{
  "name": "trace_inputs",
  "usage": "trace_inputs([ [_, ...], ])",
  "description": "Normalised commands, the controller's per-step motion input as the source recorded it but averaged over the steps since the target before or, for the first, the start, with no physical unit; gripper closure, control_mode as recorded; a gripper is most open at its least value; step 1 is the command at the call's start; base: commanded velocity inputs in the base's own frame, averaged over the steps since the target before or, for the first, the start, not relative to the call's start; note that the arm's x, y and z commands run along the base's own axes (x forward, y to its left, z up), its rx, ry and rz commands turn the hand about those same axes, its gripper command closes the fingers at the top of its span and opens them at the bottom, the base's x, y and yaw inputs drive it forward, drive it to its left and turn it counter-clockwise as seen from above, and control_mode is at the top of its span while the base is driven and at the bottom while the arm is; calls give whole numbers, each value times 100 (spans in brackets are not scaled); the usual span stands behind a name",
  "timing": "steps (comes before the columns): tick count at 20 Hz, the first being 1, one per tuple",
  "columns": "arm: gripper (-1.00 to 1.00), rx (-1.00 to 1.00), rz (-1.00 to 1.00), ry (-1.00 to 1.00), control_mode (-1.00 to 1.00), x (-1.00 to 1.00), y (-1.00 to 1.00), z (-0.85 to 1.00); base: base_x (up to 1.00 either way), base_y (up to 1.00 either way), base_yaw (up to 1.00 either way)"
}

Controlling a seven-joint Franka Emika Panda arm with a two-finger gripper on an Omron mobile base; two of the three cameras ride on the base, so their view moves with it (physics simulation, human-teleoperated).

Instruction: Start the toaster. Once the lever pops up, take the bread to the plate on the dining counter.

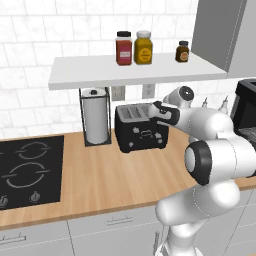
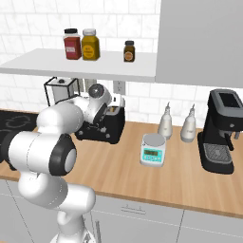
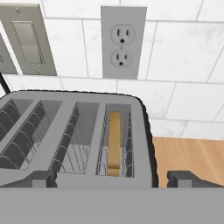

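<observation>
In the left base view the white arm reaches forward from the lower right, and its tool (image 1: 156, 111) sits at the upper right edge of the toaster (image 1: 140, 128), over the top slots. The toaster stands on the wooden desk (image 1: 100, 175), with a paper towel roll (image 1: 95, 122) in a wire stand just beyond the toaster on the side away from the tool. A hob (image 1: 30, 170) lies further that way. Above the tool a white shelf (image 1: 135, 72) carries three jars (image 1: 134, 48).

In the right base view the arm bends over the toaster (image 2: 107, 126), whose dark body shows past the wrist; the tool itself is partly hidden by the arm here. Well off to the tool's right stand a small kitchen scale (image 2: 153, 149), two pale bottles (image 2: 176, 123) and a black coffee machine (image 2: 222, 130).

In the hand view the tool (image 3: 113, 178) has its two dark fingertips (image 3: 186, 178) spread wide apart, holding nothing, the left one over the toaster (image 3: 146, 144) top, the right one out past its right edge. Directly ahead, the bread (image 3: 114, 142) stands upright inside the slot nearest the tool's right tip. The other slots (image 3: 43, 131) look empty. Beyond is the tiled wall with a socket (image 3: 122, 42) and a switch plate (image 3: 27, 39).
</observation>
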Motion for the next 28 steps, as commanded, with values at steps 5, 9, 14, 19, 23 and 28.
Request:
trace_inputs([
  [5, -100, 0, 0, 0, -100, 0, 0, 0, 0, 0, 0],
  [9, -100, 0, 0, 0, -100, 0, 0, 0, 0, 0, 0],
  [14, -100, 0, 0, 0, -100, 0, 0, 0, 0, 0, 0],
  [19, -100, 0, 0, 0, -100, 0, 0, 0, 0, 0, 0],
  [23, -100, 0, 0, 0, -100, 0, 0, 0, 0, 0, 0],
  [28, -100, 0, 0, 0, -100, 0, 0, 0, 0, 0, 0],
])
